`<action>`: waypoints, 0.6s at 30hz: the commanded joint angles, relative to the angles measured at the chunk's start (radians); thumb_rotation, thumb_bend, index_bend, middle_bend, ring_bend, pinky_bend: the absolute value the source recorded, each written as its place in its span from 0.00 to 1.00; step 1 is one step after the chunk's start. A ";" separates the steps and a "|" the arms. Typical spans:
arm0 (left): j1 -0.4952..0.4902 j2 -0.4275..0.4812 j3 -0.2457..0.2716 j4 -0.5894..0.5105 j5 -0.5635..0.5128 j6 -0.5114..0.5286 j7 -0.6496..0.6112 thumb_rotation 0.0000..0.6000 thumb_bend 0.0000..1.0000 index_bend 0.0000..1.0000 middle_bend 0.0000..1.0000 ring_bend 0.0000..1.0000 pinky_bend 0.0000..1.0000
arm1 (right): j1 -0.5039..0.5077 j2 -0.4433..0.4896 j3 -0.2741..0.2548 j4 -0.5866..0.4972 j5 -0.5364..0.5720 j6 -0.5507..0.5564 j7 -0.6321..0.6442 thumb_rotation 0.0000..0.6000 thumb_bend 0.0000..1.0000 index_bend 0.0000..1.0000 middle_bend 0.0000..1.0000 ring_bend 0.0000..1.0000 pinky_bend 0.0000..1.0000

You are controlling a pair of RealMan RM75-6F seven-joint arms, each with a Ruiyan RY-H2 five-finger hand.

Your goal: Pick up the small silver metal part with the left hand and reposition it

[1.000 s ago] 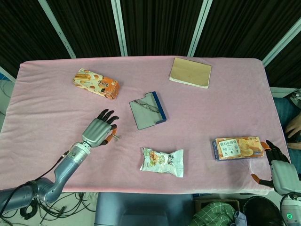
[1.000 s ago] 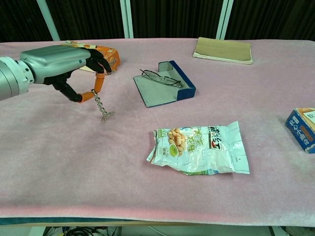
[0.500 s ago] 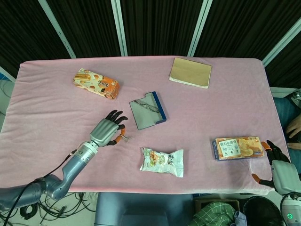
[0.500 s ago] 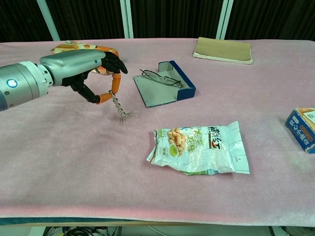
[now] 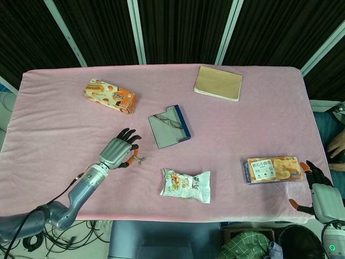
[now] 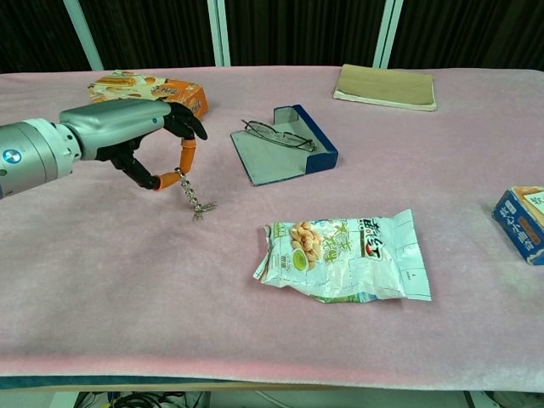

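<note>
A pink-covered worktop point(image 5: 64, 124) stands before dark slatted panels. From the head camera, the left robot hand point(image 5: 116, 152) pinches the small silver metal part point(image 5: 139, 159) between orange fingertips, having drifted back left after swinging toward the open glasses case point(image 5: 168, 127), which holds spectacles point(image 5: 166, 120). The right robot hand point(image 5: 319, 190) rests spread at the worktop's edge. From the chest camera, the part point(image 6: 196, 202) dangles, its tip apparently brushing the cloth, so release looks near.
</note>
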 commanded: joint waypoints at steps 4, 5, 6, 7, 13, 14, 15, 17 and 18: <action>0.012 0.009 0.009 0.008 -0.007 0.005 0.011 1.00 0.43 0.56 0.17 0.00 0.00 | 0.000 0.000 0.000 0.000 0.000 0.001 -0.001 1.00 0.09 0.00 0.00 0.05 0.18; 0.014 0.010 0.010 0.008 -0.008 0.006 0.011 1.00 0.43 0.55 0.17 0.00 0.00 | 0.000 0.000 0.000 0.000 0.000 0.001 -0.001 1.00 0.09 0.00 0.00 0.05 0.18; 0.016 0.012 0.010 0.009 -0.008 0.007 0.012 1.00 0.43 0.54 0.16 0.00 0.00 | 0.000 0.000 0.000 0.000 0.000 0.000 -0.001 1.00 0.09 0.00 0.00 0.05 0.18; 0.018 0.014 0.011 0.009 -0.009 0.008 0.012 1.00 0.43 0.52 0.15 0.00 0.00 | 0.000 0.001 0.000 0.000 0.001 -0.001 -0.002 1.00 0.09 0.00 0.00 0.05 0.18; 0.035 0.095 0.055 -0.045 -0.032 -0.019 0.118 1.00 0.37 0.20 0.03 0.00 0.00 | -0.001 0.001 0.001 -0.002 0.002 0.001 -0.003 1.00 0.09 0.00 0.00 0.05 0.18; 0.039 0.115 0.061 -0.068 -0.046 -0.023 0.144 1.00 0.36 0.14 0.01 0.00 0.00 | -0.001 0.001 0.001 -0.002 0.002 0.001 -0.003 1.00 0.09 0.00 0.00 0.05 0.18; 0.048 0.143 0.067 -0.103 -0.066 -0.019 0.179 1.00 0.35 0.08 0.00 0.00 0.00 | -0.001 0.000 0.001 -0.002 0.001 0.002 -0.003 1.00 0.09 0.00 0.00 0.05 0.18; 0.070 0.195 0.075 -0.162 -0.095 0.012 0.239 1.00 0.33 0.03 0.00 0.00 0.00 | -0.001 0.000 0.001 -0.001 0.002 0.002 -0.003 1.00 0.09 0.00 0.00 0.05 0.18; 0.092 0.227 0.074 -0.196 -0.099 0.058 0.255 1.00 0.33 0.01 0.00 0.00 0.00 | 0.000 -0.001 0.001 -0.001 0.001 0.001 -0.003 1.00 0.09 0.00 0.00 0.05 0.18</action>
